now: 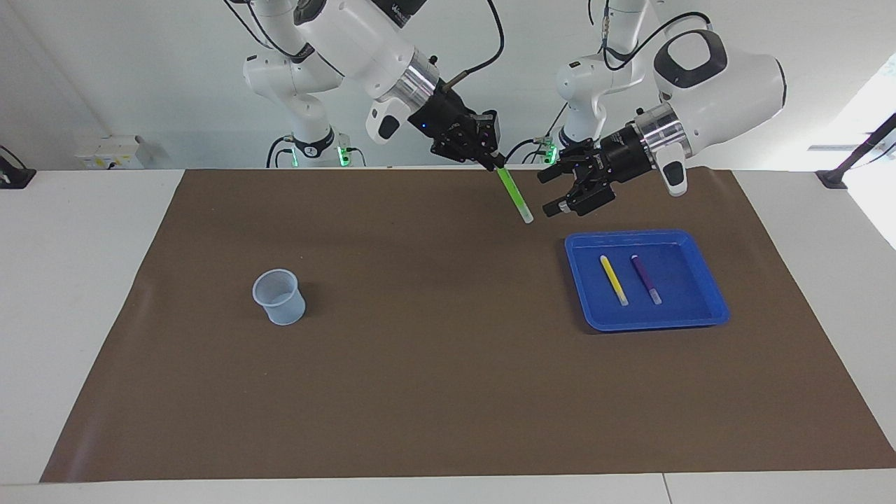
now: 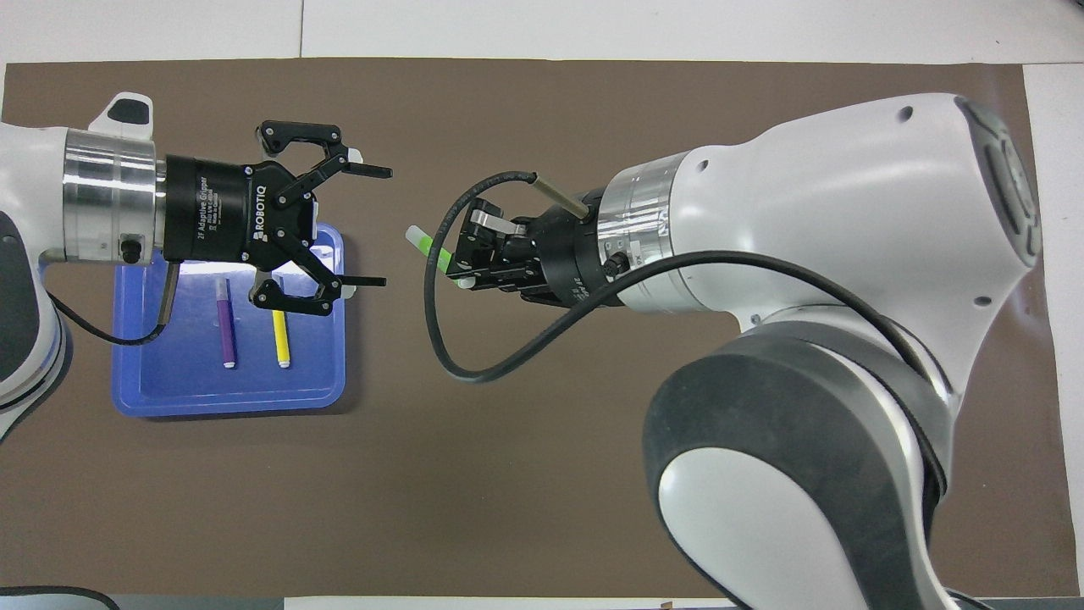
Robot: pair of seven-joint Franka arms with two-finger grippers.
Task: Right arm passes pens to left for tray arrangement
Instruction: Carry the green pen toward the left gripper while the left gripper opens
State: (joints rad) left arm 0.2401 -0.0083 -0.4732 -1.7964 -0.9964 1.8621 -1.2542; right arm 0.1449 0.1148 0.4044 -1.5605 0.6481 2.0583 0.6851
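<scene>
Right tool (image 1: pixel 494 162) reaches out above the brown mat (image 1: pixel 448 364), pinching green pen (image 1: pixel 514 195) by its top, pale tip slanting down. Left tool (image 1: pixel 553 192) faces it, fingers spread, raised beside blue tray (image 1: pixel 714 294) holding yellow pen (image 1: pixel 614 280) and purple pen (image 1: pixel 646 278).

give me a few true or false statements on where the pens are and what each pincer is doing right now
1. The right pincer is shut on the green pen. True.
2. The left pincer already grips the green pen. False: it is open, with a gap between it and the pen.
3. The yellow pen and the purple pen lie side by side in the blue tray. True.
4. The green pen stands in the mesh cup. False: no pen shows in the cup; the green pen is up in the air over the brown mat.
5. The cup sits inside the tray. False: it stands on the mat toward the right arm's end.
</scene>
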